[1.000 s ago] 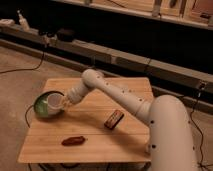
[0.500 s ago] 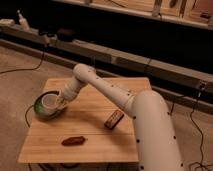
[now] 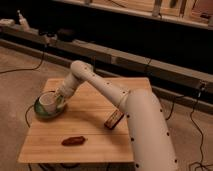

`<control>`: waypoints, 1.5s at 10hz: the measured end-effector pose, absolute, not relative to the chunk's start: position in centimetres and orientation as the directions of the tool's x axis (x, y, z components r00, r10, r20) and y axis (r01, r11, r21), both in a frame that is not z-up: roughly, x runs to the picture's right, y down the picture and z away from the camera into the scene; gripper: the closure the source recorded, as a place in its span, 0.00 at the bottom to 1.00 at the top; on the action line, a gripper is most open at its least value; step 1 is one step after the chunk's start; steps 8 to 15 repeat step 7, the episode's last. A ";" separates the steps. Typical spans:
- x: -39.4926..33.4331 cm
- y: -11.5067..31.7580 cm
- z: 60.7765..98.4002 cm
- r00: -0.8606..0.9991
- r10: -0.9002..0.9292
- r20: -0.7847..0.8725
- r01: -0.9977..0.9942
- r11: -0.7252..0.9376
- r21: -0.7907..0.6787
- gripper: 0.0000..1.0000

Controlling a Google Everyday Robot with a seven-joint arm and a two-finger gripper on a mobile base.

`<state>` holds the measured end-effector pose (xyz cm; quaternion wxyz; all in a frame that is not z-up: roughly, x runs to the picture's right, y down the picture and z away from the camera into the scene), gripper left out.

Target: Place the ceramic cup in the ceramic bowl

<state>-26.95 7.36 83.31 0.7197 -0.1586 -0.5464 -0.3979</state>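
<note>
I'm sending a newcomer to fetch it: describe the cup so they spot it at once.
Start at the wooden table and go to its left edge, where a green bowl sits. The cup stands inside that bowl, right at the arm's tool. It is the only pale white round thing there; the small items nearer the front are dark.

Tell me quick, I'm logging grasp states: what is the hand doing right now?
Hand: at the ceramic cup, which sits inside the green ceramic bowl; it is open.
</note>
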 end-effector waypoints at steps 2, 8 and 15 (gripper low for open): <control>-26.9 6.9 83.3 0.100 -0.411 0.906 0.737 0.642 0.210 0.20; -26.8 6.7 83.2 0.106 -0.413 0.905 0.733 0.647 0.209 0.20; -26.8 6.7 83.2 0.106 -0.413 0.905 0.733 0.647 0.209 0.20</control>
